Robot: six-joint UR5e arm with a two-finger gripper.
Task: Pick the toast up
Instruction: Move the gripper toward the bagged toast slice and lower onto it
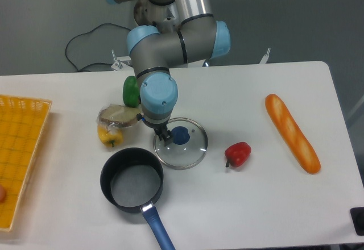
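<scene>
The toast [118,114] is a small flat slice with a pale beige face and a brown crust. It sits left of the arm's wrist, tilted over the yellow pepper [108,136]. My gripper [138,116] points down from the light-blue wrist, and its dark fingertips are to the right of the toast. The wrist hides most of the fingers. The toast looks slightly raised above the table.
A green pepper [130,91] lies just behind the toast. A glass lid with a blue knob [181,142] lies right of the gripper, and a black pot [132,178] stands in front. A red pepper [238,154] and a baguette [292,132] lie to the right. A yellow basket [20,148] is at the left edge.
</scene>
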